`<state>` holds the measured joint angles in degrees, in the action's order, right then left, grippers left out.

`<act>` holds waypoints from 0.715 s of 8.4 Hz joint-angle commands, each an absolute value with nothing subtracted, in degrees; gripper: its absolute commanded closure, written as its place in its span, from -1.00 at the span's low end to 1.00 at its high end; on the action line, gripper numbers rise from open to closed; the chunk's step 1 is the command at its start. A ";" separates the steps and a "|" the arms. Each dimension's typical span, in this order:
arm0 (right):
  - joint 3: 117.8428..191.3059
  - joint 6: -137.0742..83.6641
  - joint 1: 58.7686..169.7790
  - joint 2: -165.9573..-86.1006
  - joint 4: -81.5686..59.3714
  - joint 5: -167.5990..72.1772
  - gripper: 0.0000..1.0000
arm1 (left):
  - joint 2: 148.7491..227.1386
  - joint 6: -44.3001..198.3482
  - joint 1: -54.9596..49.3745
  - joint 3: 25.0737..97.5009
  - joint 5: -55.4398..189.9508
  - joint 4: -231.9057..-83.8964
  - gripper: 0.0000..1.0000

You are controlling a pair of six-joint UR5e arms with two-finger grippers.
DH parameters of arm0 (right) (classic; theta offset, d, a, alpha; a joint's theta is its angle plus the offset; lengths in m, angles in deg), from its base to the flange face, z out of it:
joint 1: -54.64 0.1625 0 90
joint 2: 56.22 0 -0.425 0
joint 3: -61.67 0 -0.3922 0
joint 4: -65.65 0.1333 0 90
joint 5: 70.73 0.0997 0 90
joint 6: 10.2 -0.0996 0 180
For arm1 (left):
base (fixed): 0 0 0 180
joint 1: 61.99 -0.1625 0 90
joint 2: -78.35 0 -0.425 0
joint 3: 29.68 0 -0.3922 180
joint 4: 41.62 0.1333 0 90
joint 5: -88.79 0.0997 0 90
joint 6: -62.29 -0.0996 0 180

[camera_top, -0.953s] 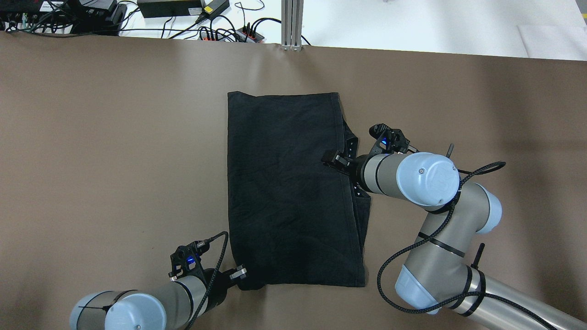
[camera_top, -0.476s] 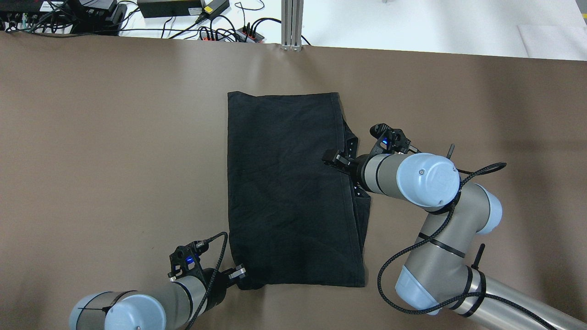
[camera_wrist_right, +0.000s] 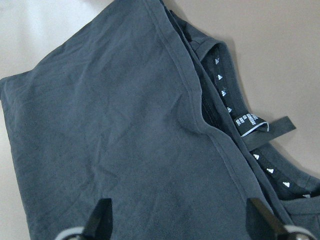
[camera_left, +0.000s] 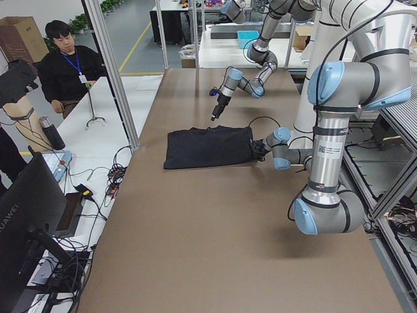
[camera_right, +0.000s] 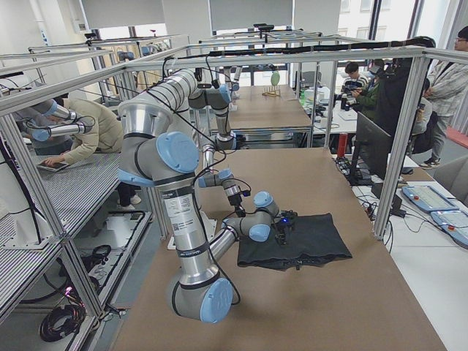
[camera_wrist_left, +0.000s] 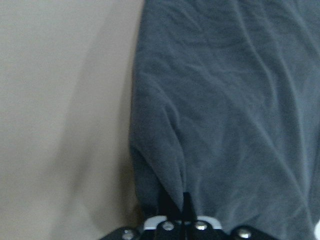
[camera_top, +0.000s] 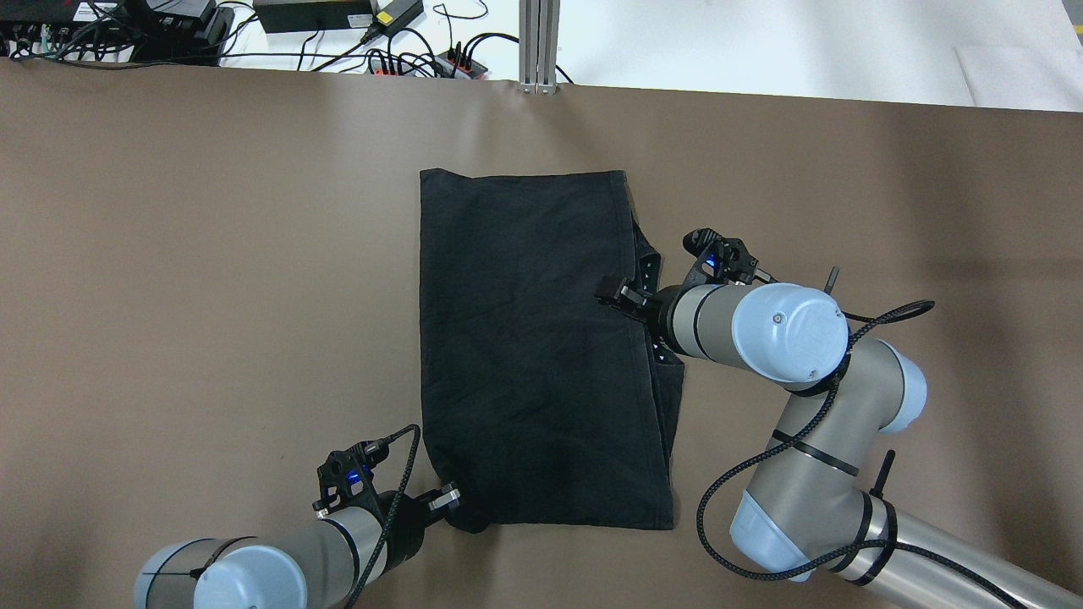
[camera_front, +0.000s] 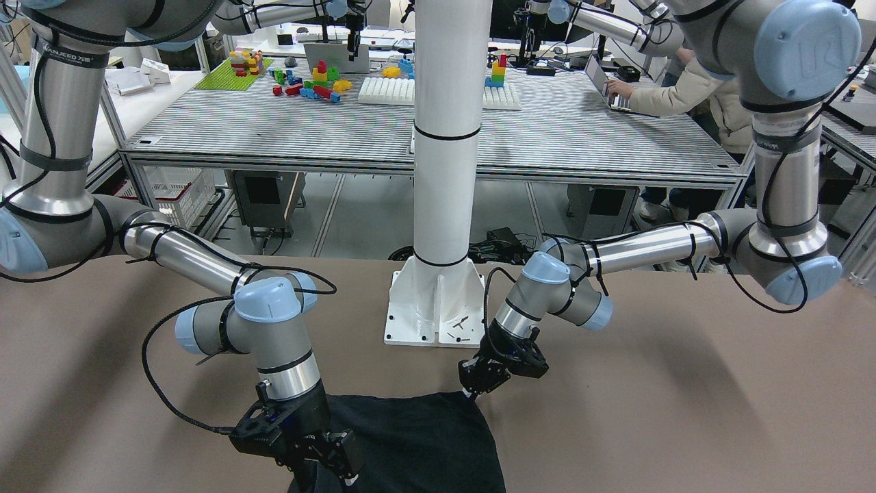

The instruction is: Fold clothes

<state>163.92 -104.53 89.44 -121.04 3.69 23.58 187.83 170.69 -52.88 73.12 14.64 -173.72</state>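
One piece of black clothes (camera_top: 533, 338) is lying flat at the centre of the overhead frame on the brown table (camera_top: 211, 254) — the left gripper (camera_top: 455, 504) is pinching its lower-left corner, while the right gripper (camera_top: 609, 292) is hovering over its right edge, fingers spread.

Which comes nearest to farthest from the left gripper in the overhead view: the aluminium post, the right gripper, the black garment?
From the left gripper:
1. black garment, its near corner pinched in that gripper.
2. right gripper, open over the garment's right side.
3. aluminium post, at the table's far edge.
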 commanded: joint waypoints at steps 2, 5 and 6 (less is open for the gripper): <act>163.80 -104.42 89.36 -121.08 3.69 23.57 -0.88 | 191.81 171.10 -52.50 73.41 24.45 -186.26 1.00; 163.36 -104.16 87.87 -122.23 3.69 23.66 -0.88 | 192.70 171.10 -52.41 72.98 26.82 -194.98 1.00; 163.27 -104.25 87.69 -122.23 3.69 23.66 -0.88 | 192.70 171.02 -52.32 72.89 27.26 -194.99 1.00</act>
